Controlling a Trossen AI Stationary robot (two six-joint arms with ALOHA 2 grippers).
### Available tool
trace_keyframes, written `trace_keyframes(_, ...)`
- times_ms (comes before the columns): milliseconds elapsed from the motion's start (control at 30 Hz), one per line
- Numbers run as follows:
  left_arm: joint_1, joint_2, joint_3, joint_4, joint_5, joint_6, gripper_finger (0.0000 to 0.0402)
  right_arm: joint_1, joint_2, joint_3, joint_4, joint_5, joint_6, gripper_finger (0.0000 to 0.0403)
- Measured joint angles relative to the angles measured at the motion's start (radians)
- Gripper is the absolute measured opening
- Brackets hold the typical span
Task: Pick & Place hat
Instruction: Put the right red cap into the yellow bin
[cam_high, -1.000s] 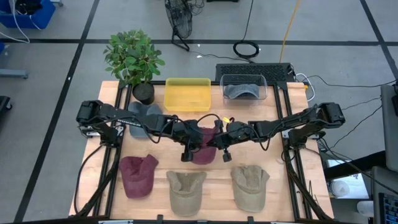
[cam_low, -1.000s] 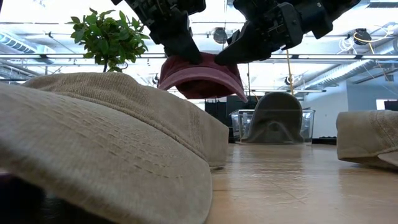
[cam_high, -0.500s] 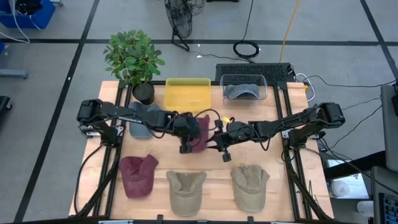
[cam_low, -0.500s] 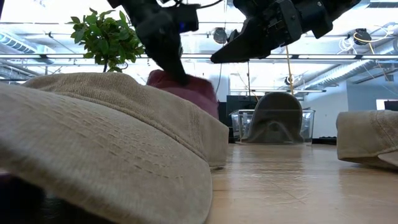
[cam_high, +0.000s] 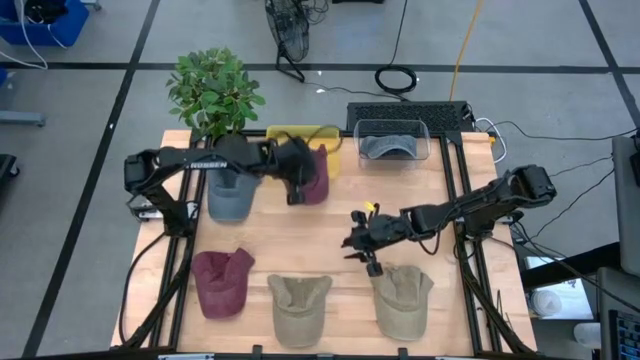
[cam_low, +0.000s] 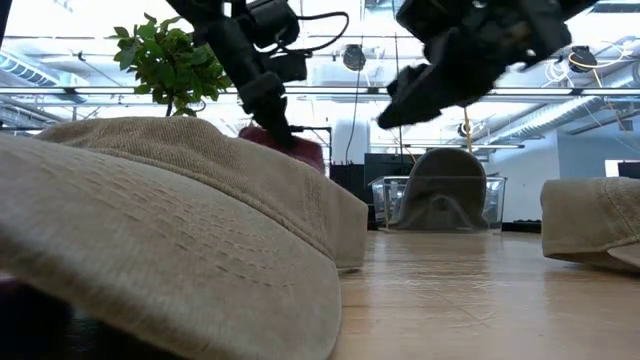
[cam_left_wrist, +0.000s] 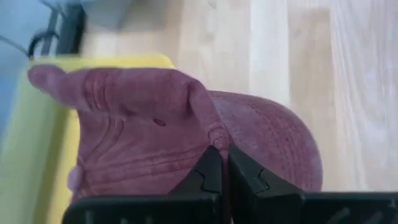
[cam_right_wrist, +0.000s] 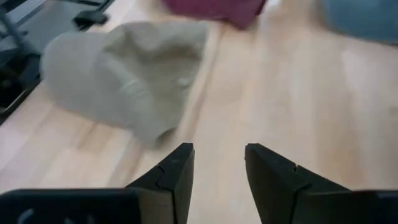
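A maroon hat (cam_high: 318, 172) hangs at the near right corner of the yellow bin (cam_high: 290, 138), with my left gripper (cam_high: 296, 190) shut on it. In the low view this hat (cam_low: 306, 153) shows just behind a beige hat (cam_low: 180, 220); its underside is hidden. My right gripper (cam_high: 362, 248) stands open above bare table, just beyond the right beige hat (cam_high: 402, 298). A second maroon hat (cam_high: 222, 282), a middle beige hat (cam_high: 300, 306) and a blue-grey hat (cam_high: 228, 198) lie on the table. My left gripper pinches a raised fold of the maroon hat's crown (cam_left_wrist: 215, 133) between its two shut fingers. The hat spreads out beyond the fingertips, part of it over the yellow bin's (cam_left_wrist: 37, 143) edge. Whether it rests on the bin I cannot tell.
A clear bin (cam_high: 392, 140) holding a grey hat stands at the far right. A potted plant (cam_high: 216, 92) stands at the far left corner. Bare wood lies in the table's middle, between the hats and the bins.
My right gripper has opened, let go of the maroon hat, and gone toward the near and right edges. My left gripper has carried the hat from the table's middle toward the far edge, up to the yellow bin.
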Motion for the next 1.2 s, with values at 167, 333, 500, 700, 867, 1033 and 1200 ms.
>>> trace_keyframes(167,0.086,-0.029,0.000,0.060,0.059,0.098,0.0022,0.042,0.000,-0.061,0.021,0.029,0.043,0.0126)
trace_keyframes(333,0.153,-0.046,0.006,0.069,0.121,0.171,0.0007,0.050,0.000,-0.147,0.120,0.055,0.068,0.0125)
trace_keyframes(500,0.237,-0.046,0.006,0.056,0.268,0.213,0.0019,0.045,0.000,-0.217,0.271,0.056,0.068,0.0125)
trace_keyframes(700,0.323,-0.044,0.006,0.069,0.314,0.249,0.0007,0.042,0.000,-0.235,0.336,0.056,0.065,0.0125)
trace_keyframes(867,0.360,-0.032,0.006,0.083,0.398,0.323,0.0019,0.042,0.000,-0.235,0.357,0.057,0.039,0.0125)
trace_keyframes(1033,0.376,0.001,0.006,0.100,0.403,0.384,0.0007,0.041,0.000,-0.235,0.361,0.058,0.037,0.0125)
trace_keyframes(1200,0.403,0.045,0.006,0.095,0.404,0.389,0.0024,0.041,0.000,-0.235,0.361,0.060,0.037,0.0125)
